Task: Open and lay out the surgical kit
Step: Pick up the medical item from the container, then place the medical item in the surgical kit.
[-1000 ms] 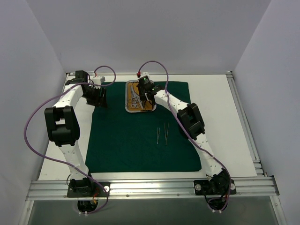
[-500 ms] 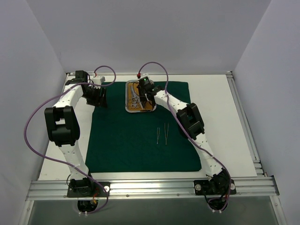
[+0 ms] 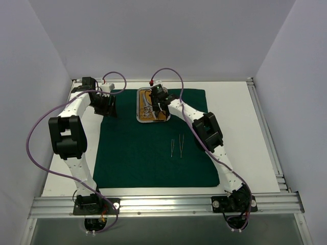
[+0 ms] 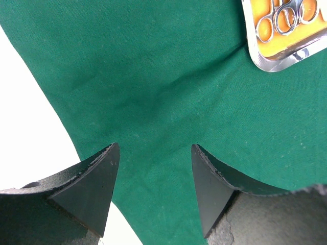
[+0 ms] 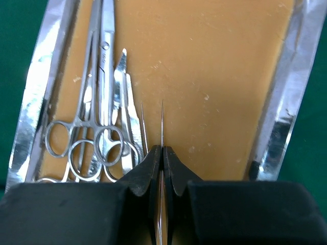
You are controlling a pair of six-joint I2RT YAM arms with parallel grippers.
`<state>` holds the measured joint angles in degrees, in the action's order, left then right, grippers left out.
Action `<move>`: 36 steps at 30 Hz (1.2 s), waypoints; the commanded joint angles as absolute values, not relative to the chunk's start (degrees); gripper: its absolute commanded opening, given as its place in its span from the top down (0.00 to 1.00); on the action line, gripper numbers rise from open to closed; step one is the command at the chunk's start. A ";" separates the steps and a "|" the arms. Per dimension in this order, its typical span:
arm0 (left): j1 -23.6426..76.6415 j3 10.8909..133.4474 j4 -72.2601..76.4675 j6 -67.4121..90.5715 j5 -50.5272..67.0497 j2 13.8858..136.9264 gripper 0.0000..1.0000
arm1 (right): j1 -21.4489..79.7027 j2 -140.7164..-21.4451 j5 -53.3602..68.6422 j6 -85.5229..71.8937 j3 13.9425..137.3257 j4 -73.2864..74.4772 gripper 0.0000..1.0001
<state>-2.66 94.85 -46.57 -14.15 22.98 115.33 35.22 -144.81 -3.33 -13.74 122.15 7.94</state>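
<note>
The dark green cloth (image 3: 153, 148) lies spread flat on the table. The steel tray (image 3: 139, 107) with its orange-brown floor (image 5: 219, 76) sits at the cloth's far edge. My right gripper (image 5: 162, 149) is over the tray, shut on a thin silver tweezers (image 5: 162, 122) whose tip sticks out past the pads. Several scissor-handled instruments (image 5: 87, 132) lie along the tray's left side. Two tweezers (image 3: 176, 147) lie on the cloth's middle. My left gripper (image 4: 153, 153) is open and empty above the cloth's far left edge; the tray corner (image 4: 286, 51) shows in its view.
White table (image 3: 245, 127) surrounds the cloth on both sides. An aluminium rail (image 3: 265, 132) runs along the right edge and the near edge. White walls close in the back and sides. Purple cables loop over both arms.
The right gripper has hardly moved over the tray. The left arm has not moved.
</note>
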 commanded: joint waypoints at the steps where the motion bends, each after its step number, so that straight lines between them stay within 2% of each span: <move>1: -2.37 96.50 -46.85 -14.94 24.52 115.23 0.33 | 34.98 -138.45 -8.25 -13.01 119.98 9.23 1.00; 11: -2.46 96.50 -47.11 -15.12 24.43 113.91 0.32 | 37.43 -122.36 -21.34 -16.96 106.36 2.46 1.00; 17: -2.46 95.63 -46.93 -15.64 23.73 111.97 0.33 | 41.92 -110.76 -34.08 -29.66 89.06 3.69 1.00; 21: -2.46 94.92 -46.93 -15.64 23.91 110.75 0.33 | 47.09 -104.87 -35.68 -38.92 77.89 4.39 1.00; 27: -2.46 94.04 -47.20 -15.64 24.52 109.34 0.33 | 52.82 -104.41 -38.32 -49.02 71.20 9.49 1.00; 36: -2.46 93.60 -47.37 -15.64 24.96 108.28 0.33 | 55.20 -107.31 -36.56 -53.70 66.71 9.49 1.00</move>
